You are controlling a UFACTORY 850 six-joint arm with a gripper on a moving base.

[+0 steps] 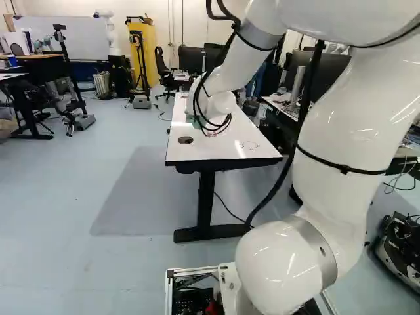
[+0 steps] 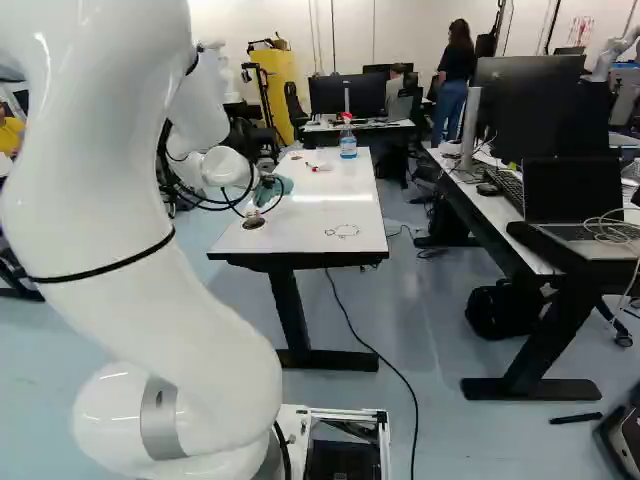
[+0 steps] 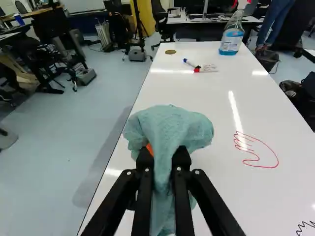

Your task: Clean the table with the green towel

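In the right base view my gripper [image 2: 264, 194] is over the left side of the white table [image 2: 350, 190], partly hidden by cables, with the green towel [image 2: 284, 185] at it. The wrist view shows the gripper [image 3: 162, 157] shut on the towel [image 3: 170, 123], which bunches out ahead of the fingers and hangs down between them. Whether the towel touches the tabletop I cannot tell. A red scribble [image 3: 263, 153] marks the tabletop to one side of the towel, and a black scribble [image 3: 306, 227] lies nearer the table's edge.
Markers [image 3: 201, 68] and a spray bottle [image 3: 231, 37] are toward the table's far end. A round hole cover [image 1: 186, 140] sits near its left edge. Right of the table stands a desk [image 2: 500, 215] with monitors and a laptop. Another robot [image 1: 108, 29] stands far back.
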